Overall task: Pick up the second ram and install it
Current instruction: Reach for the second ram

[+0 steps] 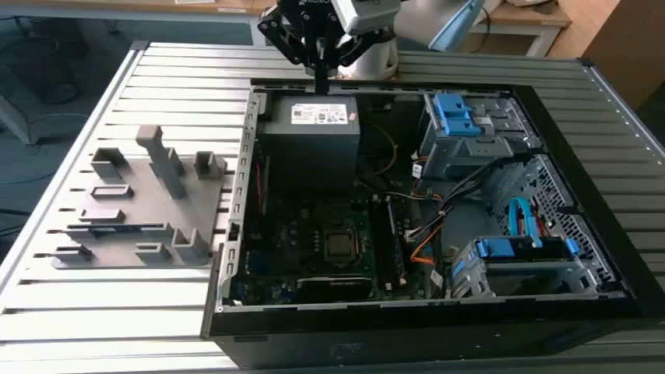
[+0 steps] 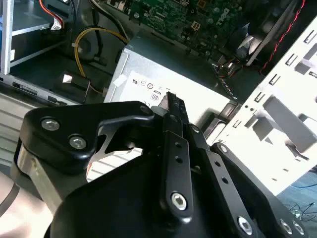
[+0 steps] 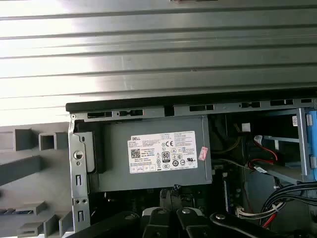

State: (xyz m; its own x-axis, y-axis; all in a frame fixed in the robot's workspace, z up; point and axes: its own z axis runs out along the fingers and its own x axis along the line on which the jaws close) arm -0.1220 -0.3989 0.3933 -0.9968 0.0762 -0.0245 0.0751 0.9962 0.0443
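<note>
Above the power supply [image 1: 308,132], the gripper [image 1: 318,64] is shut and empty, cables [image 1: 457,195] crowding nearby.

Exterior view overlooks the case [image 1: 416,343]; both wrist views closely face its power supply [image 2: 168,74] [image 3: 153,153].

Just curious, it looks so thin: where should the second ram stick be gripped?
By its two flat faces, from above: it is slim, and that grip leaves its lower edge free.
</note>
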